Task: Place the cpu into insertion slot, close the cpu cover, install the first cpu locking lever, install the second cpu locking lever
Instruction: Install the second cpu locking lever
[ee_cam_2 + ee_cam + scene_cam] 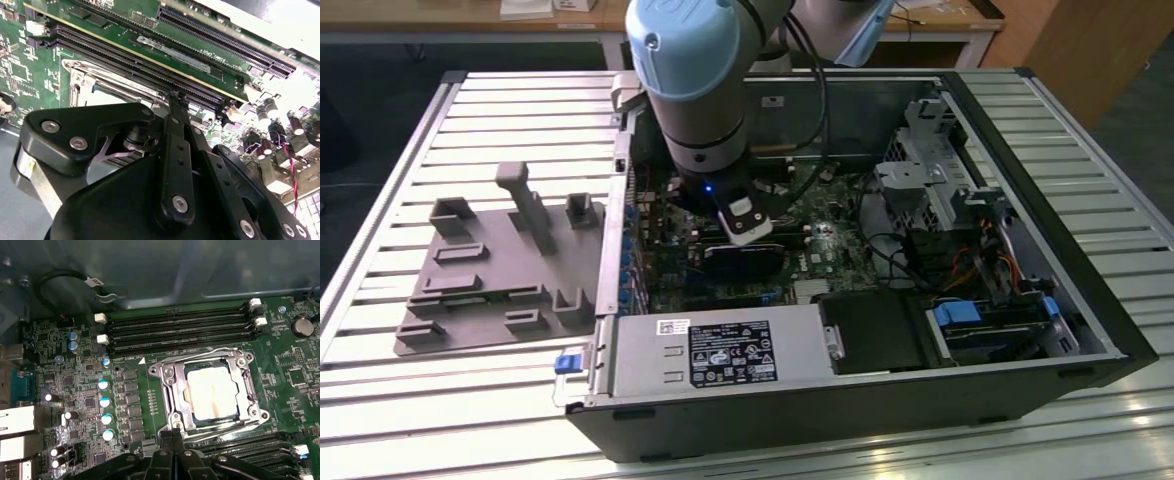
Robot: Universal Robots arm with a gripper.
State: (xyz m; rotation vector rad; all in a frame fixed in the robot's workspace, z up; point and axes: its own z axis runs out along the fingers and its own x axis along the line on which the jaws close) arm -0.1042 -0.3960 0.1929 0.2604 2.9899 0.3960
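Gripper [172, 436] fingers pressed together, nothing visible between them. In both wrist views the tips [178, 100] sit just beside the edge of the cpu cover [167, 385].

The cpu [212, 392] is seated in the insertion slot [186, 406]. Its silver top shows through the cover's window and the cover lies flat over it. Can't tell the lever state.

Past the socket from the gripper is a bank of long black memory slots [180, 330] on the green motherboard [295, 370]. Board silkscreen is too small to read.

Exterior view:
- Power supply [720, 355] is nearest, at 6 o'clock. Its black label [734, 352] has white print I can't make out.
- Arm [700, 90] drops into the open case [854, 425] from 12 o'clock.
- Grey fixture tray [494, 270] sits at 9 o'clock on the slatted table [400, 400], just beside the case.
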